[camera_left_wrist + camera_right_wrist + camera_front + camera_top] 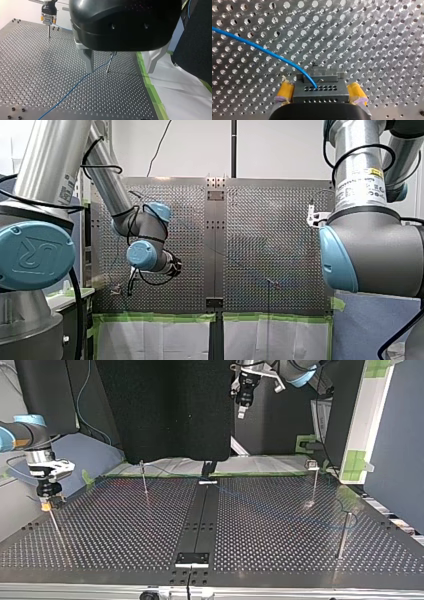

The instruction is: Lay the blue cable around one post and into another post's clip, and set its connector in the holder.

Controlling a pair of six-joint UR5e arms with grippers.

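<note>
Right gripper (321, 97) with yellow pads (285, 91) is clamped on a grey rectangular connector (321, 89) with rows of small holes. One pad sits on each side, touching it. Thin blue cable (262, 50) leaves the connector's holed face and arcs away over the perforated metal table (374, 37). A grey stepped part (320, 75) sits just ahead of the connector, touching it; cannot tell if that is the holder.

In the top view the right gripper is low at the view's left, directly over a thin metal post (54, 525) near the table's left edge. The left wrist view agrees: it sits at that post's top, well apart from the other arm.

Left gripper (120, 71) has a black body and metal fingers (89, 60). The fingers are spread wide and grasp nothing. It hangs above the table. A second slim post (109, 64) stands ahead, between the fingers, untouched. The blue cable runs above the table, passes one fingertip and reaches this second slim post. Cannot tell whether it goes around or just beside it. In the top view the left gripper is high above the table's far side, near the middle.
</note>
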